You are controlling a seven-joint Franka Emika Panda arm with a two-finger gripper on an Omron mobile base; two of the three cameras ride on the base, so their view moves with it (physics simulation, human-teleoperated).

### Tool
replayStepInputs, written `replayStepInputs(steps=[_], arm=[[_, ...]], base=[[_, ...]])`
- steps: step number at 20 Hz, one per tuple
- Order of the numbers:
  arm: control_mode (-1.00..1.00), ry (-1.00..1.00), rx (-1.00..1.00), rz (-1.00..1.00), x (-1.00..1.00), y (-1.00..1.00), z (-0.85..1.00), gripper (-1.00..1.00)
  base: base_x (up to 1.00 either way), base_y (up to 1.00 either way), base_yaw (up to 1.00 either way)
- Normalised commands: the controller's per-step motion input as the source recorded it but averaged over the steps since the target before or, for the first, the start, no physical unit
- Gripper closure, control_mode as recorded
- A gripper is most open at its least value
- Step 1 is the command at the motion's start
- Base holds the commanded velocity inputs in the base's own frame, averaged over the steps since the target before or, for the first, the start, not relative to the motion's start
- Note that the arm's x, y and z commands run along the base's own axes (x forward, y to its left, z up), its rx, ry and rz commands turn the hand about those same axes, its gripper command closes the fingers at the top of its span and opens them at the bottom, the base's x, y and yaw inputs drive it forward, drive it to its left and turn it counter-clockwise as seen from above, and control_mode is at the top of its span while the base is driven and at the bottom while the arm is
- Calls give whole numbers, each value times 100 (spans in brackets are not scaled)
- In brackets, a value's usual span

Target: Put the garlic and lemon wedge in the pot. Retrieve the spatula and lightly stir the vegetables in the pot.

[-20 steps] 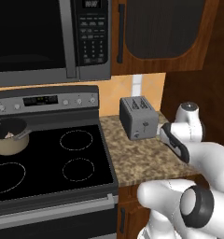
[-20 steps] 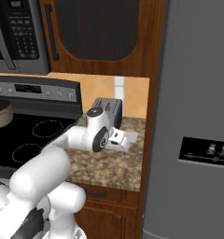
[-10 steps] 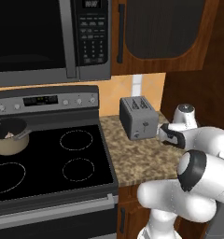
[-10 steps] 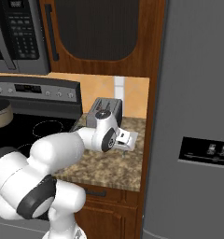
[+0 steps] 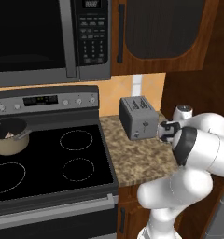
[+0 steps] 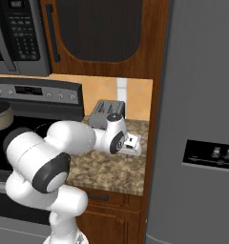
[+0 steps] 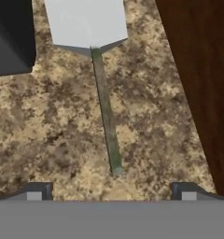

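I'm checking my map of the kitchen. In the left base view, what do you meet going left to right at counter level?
Pot on the stove → bare burner rings → speckled counter → toaster → the robot's white arm, beside the toaster.

The toaster stands on the table, toward its back, just beside the stove, which lies to the toaster's left. The pot sits on the stove's back left burner, well apart from the toaster, with something small lying in it. The microwave hangs above the stove, up and left of the toaster. A cabinet hangs above the toaster. The refrigerator stands right of the toaster, beyond the table's end. The spatula lies flat on the table just beside the toaster, its blade nearer the toaster. The end effector hovers over the spatula's handle end, jaws spread wide.
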Motion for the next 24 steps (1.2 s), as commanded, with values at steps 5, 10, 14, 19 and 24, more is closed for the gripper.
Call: replayStepInputs(steps=[5, 10, 14, 19, 24], arm=[[-100, 5, 1, 1, 25, -2, -28, -100], [-100, 4, 0, 1, 24, -5, -27, -100], [-100, 2, 1, 0, 30, -21, -12, -100], [-100, 2, 2, 0, 1, -16, -8, -100], [-100, 0, 1, 0, -26, 14, 0, -100]], base=[[0, 0, 0], [0, 0, 0], [0, 0, 0], [0, 0, 0], [0, 0, 0]])
